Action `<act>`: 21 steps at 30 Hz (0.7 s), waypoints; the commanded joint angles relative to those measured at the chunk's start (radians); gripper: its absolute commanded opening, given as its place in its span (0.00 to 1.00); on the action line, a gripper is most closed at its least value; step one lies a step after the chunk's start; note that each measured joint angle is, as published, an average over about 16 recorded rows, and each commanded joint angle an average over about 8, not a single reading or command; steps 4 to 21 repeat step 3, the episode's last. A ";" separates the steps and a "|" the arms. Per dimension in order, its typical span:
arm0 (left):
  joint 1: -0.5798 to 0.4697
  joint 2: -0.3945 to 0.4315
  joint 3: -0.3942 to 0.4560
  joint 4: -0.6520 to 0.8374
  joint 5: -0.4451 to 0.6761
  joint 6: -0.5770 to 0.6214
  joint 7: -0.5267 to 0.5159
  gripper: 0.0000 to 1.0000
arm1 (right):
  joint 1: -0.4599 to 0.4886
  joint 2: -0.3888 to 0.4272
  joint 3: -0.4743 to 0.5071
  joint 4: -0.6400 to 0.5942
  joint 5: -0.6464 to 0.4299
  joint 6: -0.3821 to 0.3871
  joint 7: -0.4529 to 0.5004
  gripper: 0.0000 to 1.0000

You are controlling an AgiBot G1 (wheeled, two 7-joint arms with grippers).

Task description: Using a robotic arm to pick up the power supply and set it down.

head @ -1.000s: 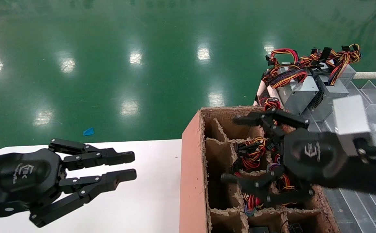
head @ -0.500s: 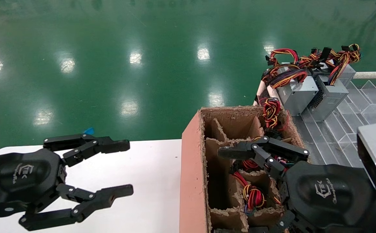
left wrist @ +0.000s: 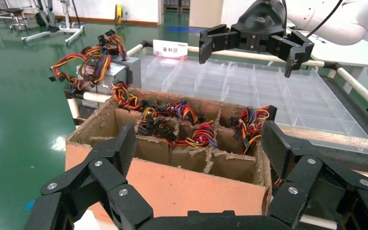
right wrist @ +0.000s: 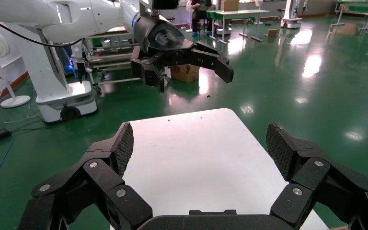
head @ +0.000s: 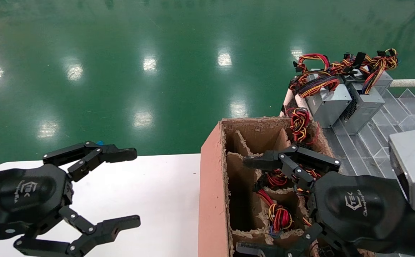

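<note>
Right claw (head: pixel 254 203) spread wide, empty, above the divided cardboard box (head: pixel 213 200) of wire bundles; left claw (head: pixel 129 189) likewise spread and empty over the white surface (head: pixel 164 200). Power supply (head: pixel 363 103) with honeycomb vent stands beyond the box on the clear tray (head: pixel 389 132), beside another grey unit
</note>
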State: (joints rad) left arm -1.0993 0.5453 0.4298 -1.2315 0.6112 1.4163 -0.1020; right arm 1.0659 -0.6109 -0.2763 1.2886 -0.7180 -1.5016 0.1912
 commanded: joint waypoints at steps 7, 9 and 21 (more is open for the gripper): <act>0.000 0.000 0.000 0.000 0.000 0.000 0.000 1.00 | 0.003 0.000 -0.001 -0.002 -0.005 0.002 -0.002 1.00; 0.000 0.000 0.000 0.000 0.000 0.000 0.000 1.00 | 0.003 0.000 -0.001 -0.002 -0.005 0.002 -0.002 1.00; 0.000 0.000 0.000 0.000 0.000 0.000 0.000 1.00 | 0.003 0.000 -0.001 -0.002 -0.005 0.002 -0.002 1.00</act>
